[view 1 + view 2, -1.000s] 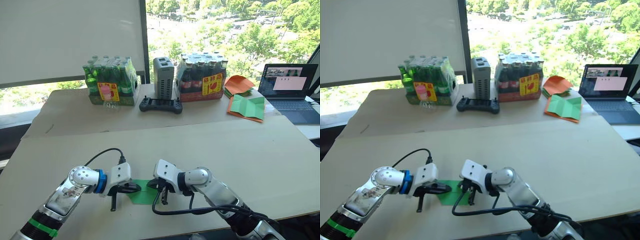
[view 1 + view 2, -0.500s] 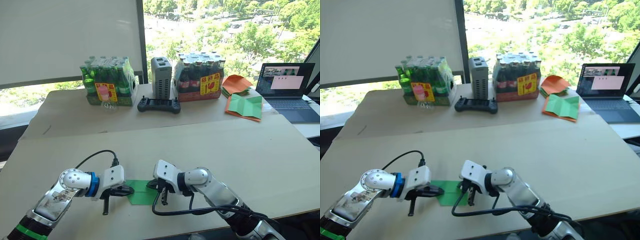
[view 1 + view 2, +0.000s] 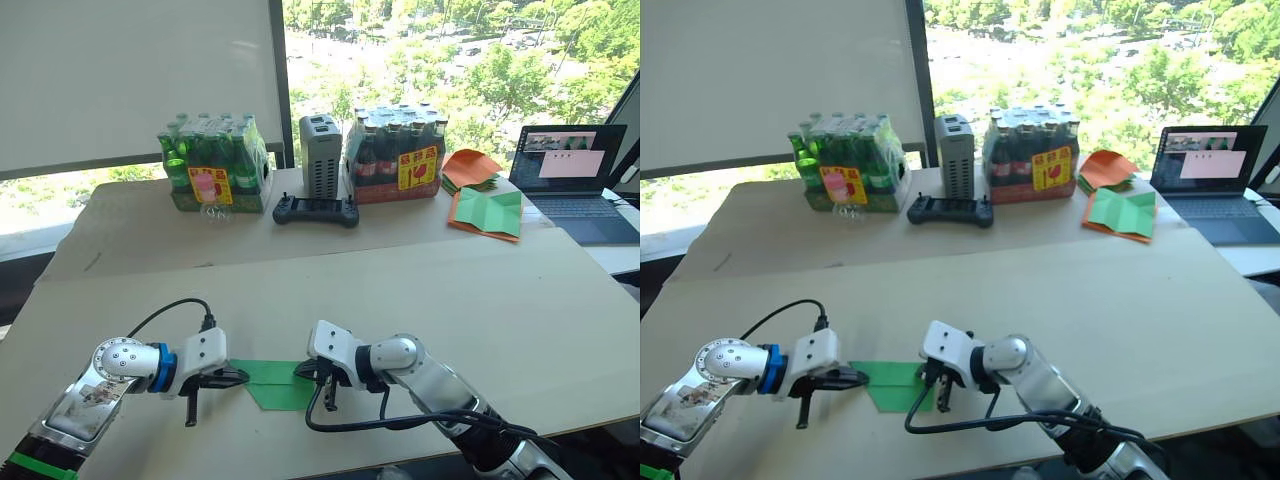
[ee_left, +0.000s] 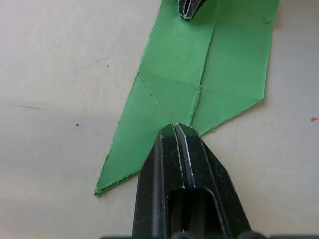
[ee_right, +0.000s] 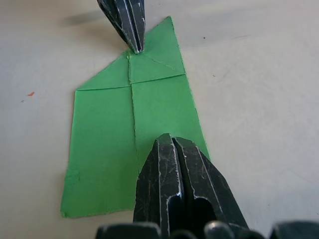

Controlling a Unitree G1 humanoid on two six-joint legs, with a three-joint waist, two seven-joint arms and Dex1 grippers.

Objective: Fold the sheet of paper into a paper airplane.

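Lying flat near the front edge of the tan table (image 3: 480,290), the sheet of paper (image 3: 272,384) is stretching between the two grippers, its centre crease running from one to the other. The left gripper (image 3: 236,377), fingers pressed together, is touching the pointed end; the right gripper (image 3: 318,375), likewise closed, is pressing on the square end. Neither seems to be pinching paper. The sheet's far corner is hidden behind the right gripper.
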